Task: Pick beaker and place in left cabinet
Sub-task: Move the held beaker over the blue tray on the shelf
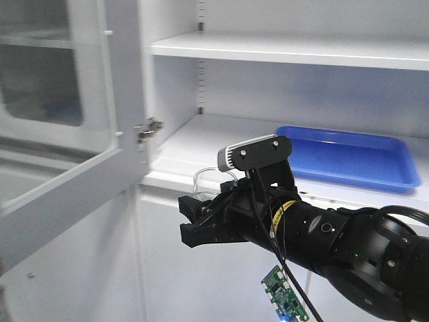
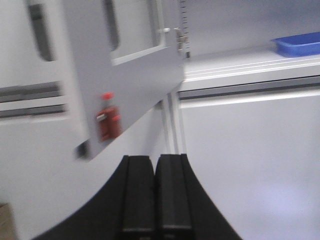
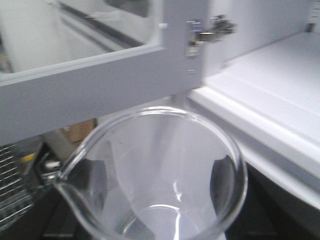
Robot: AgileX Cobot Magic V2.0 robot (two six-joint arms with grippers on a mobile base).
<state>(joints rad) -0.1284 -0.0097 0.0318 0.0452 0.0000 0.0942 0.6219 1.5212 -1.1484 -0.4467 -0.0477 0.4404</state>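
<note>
The beaker [image 1: 209,182] is clear glass with a pour spout. It hangs in front of the lower shelf edge of the left cabinet [image 1: 201,141], held by my right gripper [image 1: 196,223]. In the right wrist view the beaker [image 3: 125,145] fills the lower frame, rim towards the camera and spout at the left. My right gripper [image 3: 160,200] is shut on it, and its dark fingers [image 3: 226,176] show through the glass. The cabinet shelf [image 3: 280,95] lies to the upper right. My left gripper [image 2: 155,161] is shut with nothing in it, in front of the lower cabinet front.
The cabinet's glass-paned door [image 1: 74,114] stands open to the left, hinged [image 1: 147,129] by the shelf. A blue tray [image 1: 348,155] lies on the right part of the shelf. An upper shelf [image 1: 288,50] spans above. A red tag [image 2: 107,122] hangs on the door.
</note>
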